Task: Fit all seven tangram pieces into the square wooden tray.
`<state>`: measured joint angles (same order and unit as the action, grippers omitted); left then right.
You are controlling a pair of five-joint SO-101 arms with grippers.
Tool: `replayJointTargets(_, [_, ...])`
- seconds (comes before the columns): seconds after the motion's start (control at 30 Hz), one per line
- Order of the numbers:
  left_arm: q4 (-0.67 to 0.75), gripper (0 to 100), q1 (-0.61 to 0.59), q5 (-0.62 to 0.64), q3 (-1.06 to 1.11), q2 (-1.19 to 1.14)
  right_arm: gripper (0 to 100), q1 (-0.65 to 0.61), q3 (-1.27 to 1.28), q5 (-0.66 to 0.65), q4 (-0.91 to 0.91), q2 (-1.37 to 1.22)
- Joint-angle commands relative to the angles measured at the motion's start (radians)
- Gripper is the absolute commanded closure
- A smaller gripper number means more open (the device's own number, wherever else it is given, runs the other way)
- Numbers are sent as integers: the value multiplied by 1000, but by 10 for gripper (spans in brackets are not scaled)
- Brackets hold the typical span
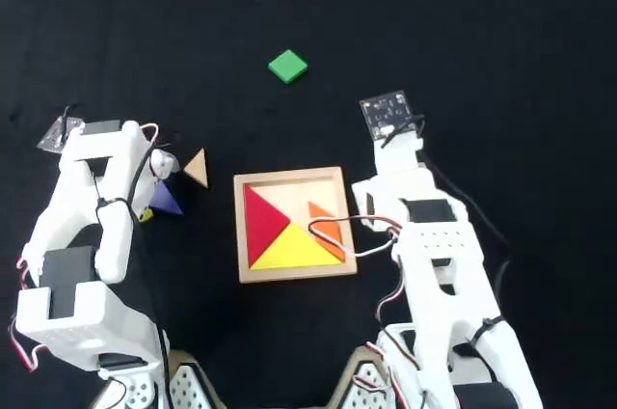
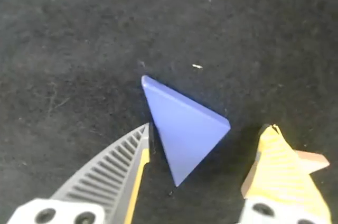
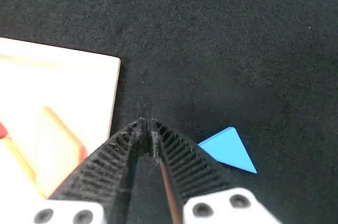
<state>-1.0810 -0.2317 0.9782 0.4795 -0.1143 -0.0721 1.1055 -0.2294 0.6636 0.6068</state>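
While the left pincer [image 2: 208,128] hangs low over the bench [image 1: 482,42] with its fingers apart, the violet triangle [image 2: 185,126] lies flat between them, off to the left of the square wooden tray [image 1: 289,175] and apart from it. The grey finger [image 2: 113,168] sits just beside one edge of the triangle. The yellow finger [image 2: 277,166] stands off a corner, with a gap.

From that, the step in hand looks like picking this piece up. To do it well, the wrist probably needs a small turn first, so the pads bear squarely on the piece; otherwise it may spin out as the fingers close. The tips should go right down to the cloth, since the piece is thin. A tan triangle [image 1: 196,168] lies near, behind the yellow finger, and the closing stroke must not drag it.

The tray holds a red triangle [image 1: 262,226], a yellow triangle [image 1: 294,253] and an orange piece [image 1: 318,209], with part of its floor bare. The right pincer [image 3: 146,124], fingers pressed together on nothing, hovers by the tray's right side, with a light blue triangle [image 3: 228,150] just beside it. A green square [image 1: 287,67] lies well apart, toward the far side.
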Motion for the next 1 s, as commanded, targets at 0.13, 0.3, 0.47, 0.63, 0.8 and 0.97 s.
replayJointTargets(0.13, [83,679,-39,26,12,-25,987,-61,-4,-9,-18,30])
replayJointTargets(0.3, [75,678,-35,109,-18,-98,987,-60,-2,-9,-18,30])
replayJointTargets(0.47, [11,678,-39,149,-53,-107,987,-58,-2,-9,-18,30])
replayJointTargets(0.63, [11,679,-36,150,-38,-109,987,-58,-2,-9,-18,30])
replayJointTargets(0.8, [11,679,-36,150,-38,-109,987,-58,-2,-9,-18,30])
replayJointTargets(0.97, [11,680,-33,152,-38,-110,987,-58,-2,-9,-18,30])
